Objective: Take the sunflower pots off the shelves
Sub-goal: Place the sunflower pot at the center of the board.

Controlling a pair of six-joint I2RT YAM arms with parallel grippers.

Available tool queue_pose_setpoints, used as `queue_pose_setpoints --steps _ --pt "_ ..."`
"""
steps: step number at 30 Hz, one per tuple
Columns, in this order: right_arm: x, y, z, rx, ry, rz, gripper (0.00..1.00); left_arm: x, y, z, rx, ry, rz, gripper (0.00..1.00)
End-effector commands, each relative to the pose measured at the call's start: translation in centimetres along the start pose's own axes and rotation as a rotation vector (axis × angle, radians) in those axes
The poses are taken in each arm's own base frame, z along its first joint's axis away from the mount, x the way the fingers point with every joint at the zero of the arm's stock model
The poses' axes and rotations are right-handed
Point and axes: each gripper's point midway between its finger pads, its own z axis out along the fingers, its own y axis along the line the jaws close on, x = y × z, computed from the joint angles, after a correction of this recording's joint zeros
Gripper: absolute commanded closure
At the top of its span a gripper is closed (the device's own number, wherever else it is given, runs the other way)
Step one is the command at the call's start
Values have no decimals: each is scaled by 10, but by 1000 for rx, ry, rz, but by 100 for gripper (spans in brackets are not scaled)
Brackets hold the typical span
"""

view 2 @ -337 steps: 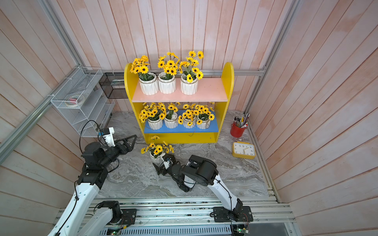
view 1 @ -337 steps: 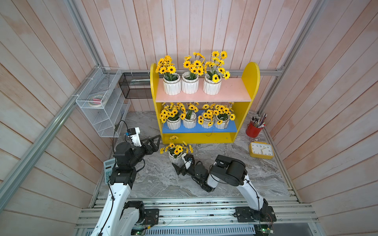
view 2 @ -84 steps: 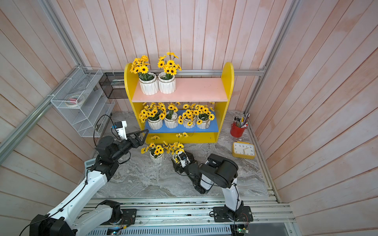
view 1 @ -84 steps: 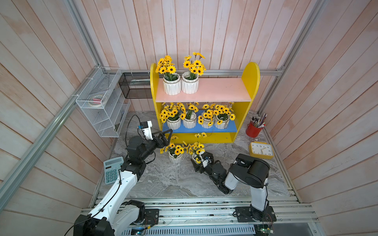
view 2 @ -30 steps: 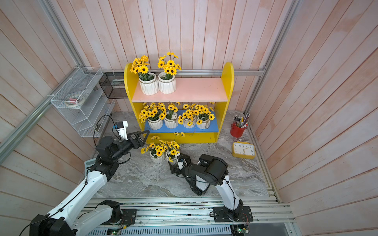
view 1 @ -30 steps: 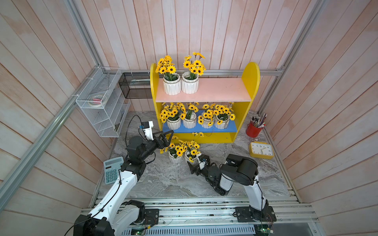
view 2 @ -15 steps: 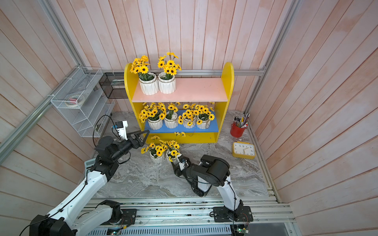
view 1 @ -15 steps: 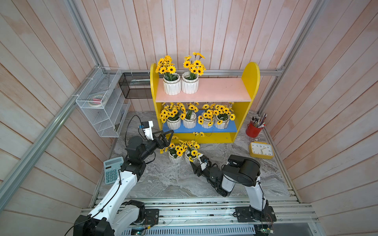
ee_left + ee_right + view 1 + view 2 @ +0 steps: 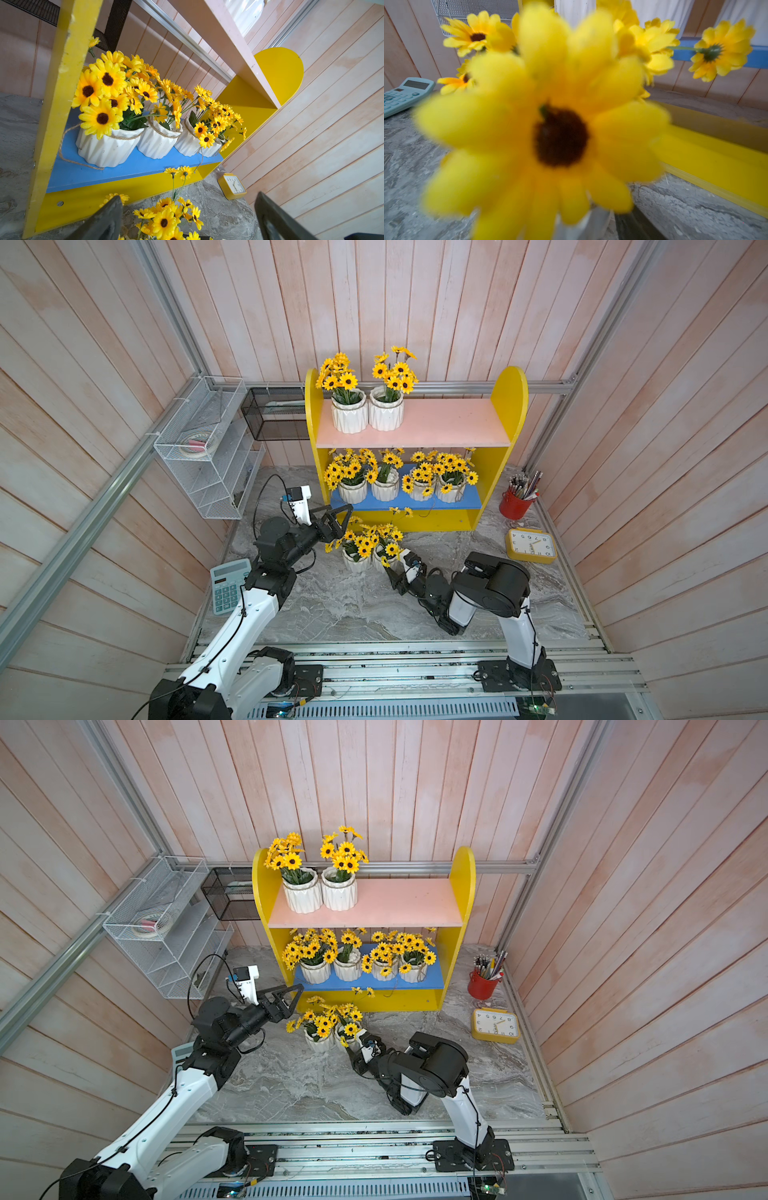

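Both top views overlook shelves [image 9: 436,423]; wrist views close.

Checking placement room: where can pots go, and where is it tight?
Bare: tabletop between left arm and right arm; strip between shelf and clock; pink board's clock-side half. Tight: blue board, four pots; two pots before the shelf.

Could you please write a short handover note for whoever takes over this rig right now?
Left gripper: open, empty, hovering by the near left corner of the shelves.
Right gripper: low on the table, at the right-hand table pot; flowers hide whether it grips.
Pink upper board: two upper pots.
Blue lower board: four lower pots.
Table: two pots upright in front of the shelves, the left-hand table pot beside the other.
Done: two pots off. Left: six.
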Motion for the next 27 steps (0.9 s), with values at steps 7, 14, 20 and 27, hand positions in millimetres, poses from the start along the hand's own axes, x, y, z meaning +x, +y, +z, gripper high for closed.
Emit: queue_pose_setpoints --steps 7,14,20,27 --pt "-34 -5 -7 -1 -96 39 27 -6 -8 -3 20 -14 22 0" --pt "-43 18 -27 -62 -77 121 18 -12 -16 -8 36 -33 43 0" --pt "-43 29 -41 -73 -13 110 18 -17 -25 -12 61 -43 59 0" --pt "-108 24 -57 -53 -64 59 18 -25 -45 -15 108 -5 137 0"
